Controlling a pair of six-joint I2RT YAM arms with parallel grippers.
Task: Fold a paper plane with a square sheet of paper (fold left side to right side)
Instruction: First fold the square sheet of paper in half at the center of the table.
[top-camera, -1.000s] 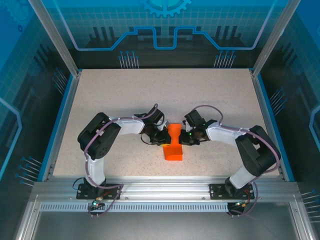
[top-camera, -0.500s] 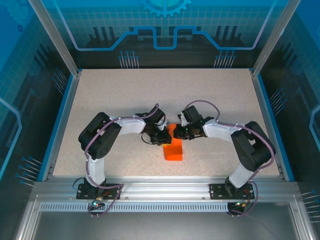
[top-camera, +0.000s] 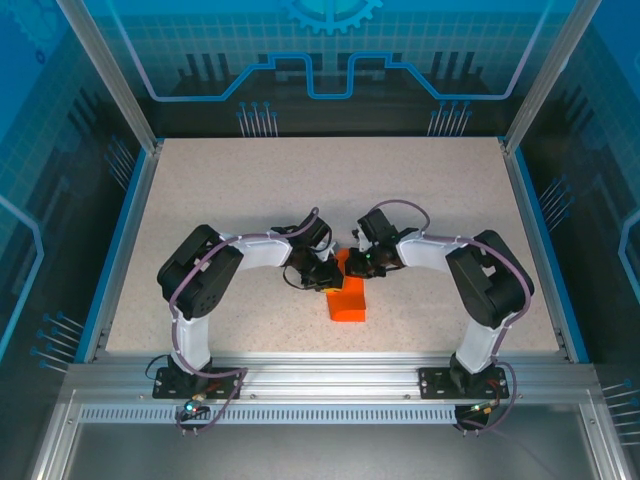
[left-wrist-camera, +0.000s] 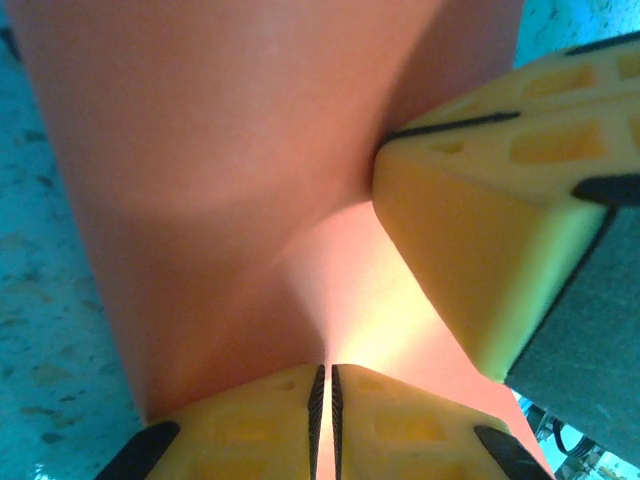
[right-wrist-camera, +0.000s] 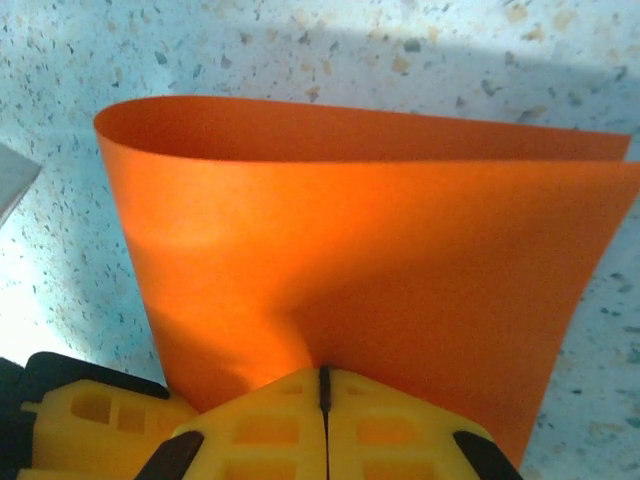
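No text, label, number or brand can be read; the back wall bears blue line-work, seemingly purely decorative.

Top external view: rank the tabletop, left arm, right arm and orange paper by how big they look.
1. tabletop, by far the largest.
2. left arm and right arm: they look alike, so not ranked.
3. square sheet of paper, smallest, partly covered by the claws.

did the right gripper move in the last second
Yes. Seen from above, the right gripper slid left, away from the table's blue right edge and nearer the left gripper, shut on the bright orange paper sheet.
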